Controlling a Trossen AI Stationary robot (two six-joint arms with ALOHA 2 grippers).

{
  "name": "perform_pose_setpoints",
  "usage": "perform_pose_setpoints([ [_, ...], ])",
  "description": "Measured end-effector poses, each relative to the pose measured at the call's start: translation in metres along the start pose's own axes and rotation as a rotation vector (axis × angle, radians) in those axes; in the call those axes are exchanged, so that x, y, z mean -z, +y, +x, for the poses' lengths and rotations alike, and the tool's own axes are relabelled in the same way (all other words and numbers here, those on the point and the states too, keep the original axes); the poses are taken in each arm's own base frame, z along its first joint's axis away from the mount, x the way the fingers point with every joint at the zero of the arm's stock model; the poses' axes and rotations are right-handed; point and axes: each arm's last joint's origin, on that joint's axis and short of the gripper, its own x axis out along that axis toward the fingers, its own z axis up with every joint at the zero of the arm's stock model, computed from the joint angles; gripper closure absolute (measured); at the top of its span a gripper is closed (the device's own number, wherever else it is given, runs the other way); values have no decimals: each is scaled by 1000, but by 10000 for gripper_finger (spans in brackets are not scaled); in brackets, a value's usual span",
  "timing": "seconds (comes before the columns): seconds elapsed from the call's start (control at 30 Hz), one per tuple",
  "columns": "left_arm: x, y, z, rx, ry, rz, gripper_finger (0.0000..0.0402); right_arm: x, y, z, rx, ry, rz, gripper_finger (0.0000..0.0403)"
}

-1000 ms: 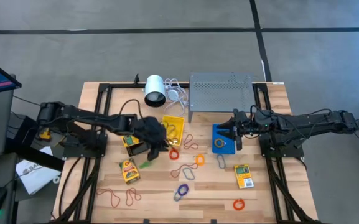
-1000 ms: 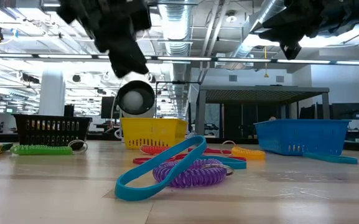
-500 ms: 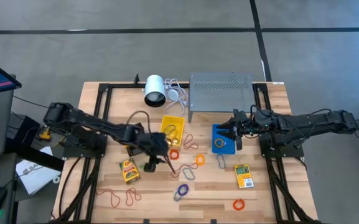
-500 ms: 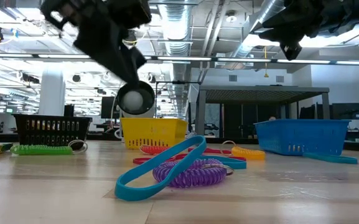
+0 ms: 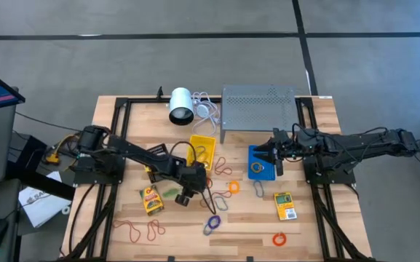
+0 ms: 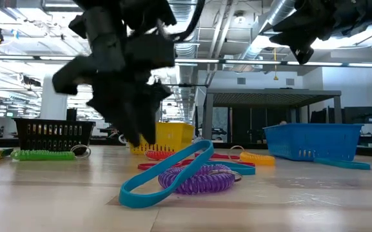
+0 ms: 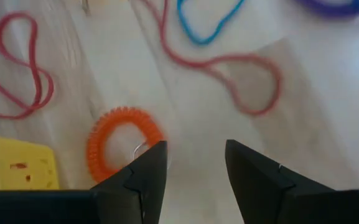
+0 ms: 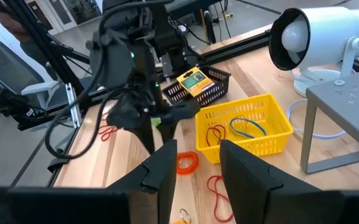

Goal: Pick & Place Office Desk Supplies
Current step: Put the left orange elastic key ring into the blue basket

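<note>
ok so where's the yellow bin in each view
High view: yellow bin, table centre, beside the grey stand.
Low view: middle, partly behind the left arm.
Left wrist view: a yellow corner at the picture's edge, probably the bin.
Right wrist view: centre right, bands inside.
Shared landmark: the left gripper, open, close to the bin.

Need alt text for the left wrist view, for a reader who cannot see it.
The left gripper, open and empty, points down at the wooden table beside an orange coiled band. Past it lie a red band loop, a blue band loop and a corner of a yellow bin.
</note>
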Motion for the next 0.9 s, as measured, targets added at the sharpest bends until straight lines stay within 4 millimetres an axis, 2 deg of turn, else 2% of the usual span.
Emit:
perform_pose_setpoints([
  [0.27, 0, 5, 4, -79, 29, 14, 243, 1, -1, 0, 5, 15, -1, 285],
  [0.57, -1, 6, 4, -84, 19, 19, 243, 1, 0, 0, 5, 14, -1, 285],
  [0.9, 2, 5, 19, -81, 42, 39, 243, 2, 0, 0, 5, 16, 7, 285],
])
